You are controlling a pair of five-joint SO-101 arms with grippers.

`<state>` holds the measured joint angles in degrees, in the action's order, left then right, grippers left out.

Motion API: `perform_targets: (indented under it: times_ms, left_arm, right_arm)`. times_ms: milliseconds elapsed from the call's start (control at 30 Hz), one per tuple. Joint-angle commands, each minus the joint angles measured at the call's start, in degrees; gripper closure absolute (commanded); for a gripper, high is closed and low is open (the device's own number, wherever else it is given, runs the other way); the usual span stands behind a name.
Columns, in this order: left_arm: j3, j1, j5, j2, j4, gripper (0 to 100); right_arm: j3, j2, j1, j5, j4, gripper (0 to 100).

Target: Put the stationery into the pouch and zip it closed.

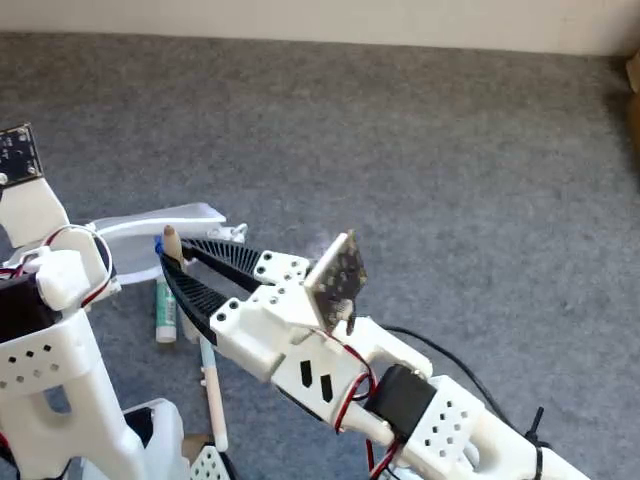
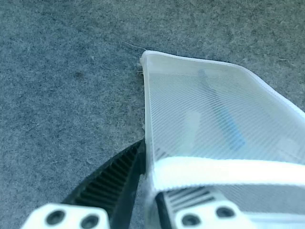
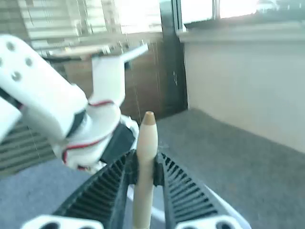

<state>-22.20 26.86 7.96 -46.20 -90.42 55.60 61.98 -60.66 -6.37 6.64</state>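
- High view: the right end effector [image 1: 172, 254] clamps a pen [image 1: 170, 237], and the pouch [image 1: 170, 215] lies just at its 12 o'clock.
- Left wrist view: the left end effector [image 2: 148, 164] pinches the pouch's edge.
- Right wrist view: the pen runs lengthwise between the jaws, tip leading.

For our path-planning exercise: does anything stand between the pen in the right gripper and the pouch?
Nothing visible does: the pen has its tip right beside the pouch, whose edge the left gripper holds.
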Motion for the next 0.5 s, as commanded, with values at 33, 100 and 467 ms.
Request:
perform_targets:
  times_ms: [33,100,467]
  left_arm:
    - [0.7,0.5,0.3,0.1,1.4,99]
    - [0.7,0.5,0.3,0.1,1.4,99]
    - [0.7,0.4,0.3,0.1,1.4,99]
  right_arm:
    - [-4.3,1.5,-0.7,0.8,-8.9,98.7]
    - [-4.3,1.4,-0.7,0.8,-12.3,98.7]
    - [-4.2,1.2,-0.4,0.8,-23.4,98.7]
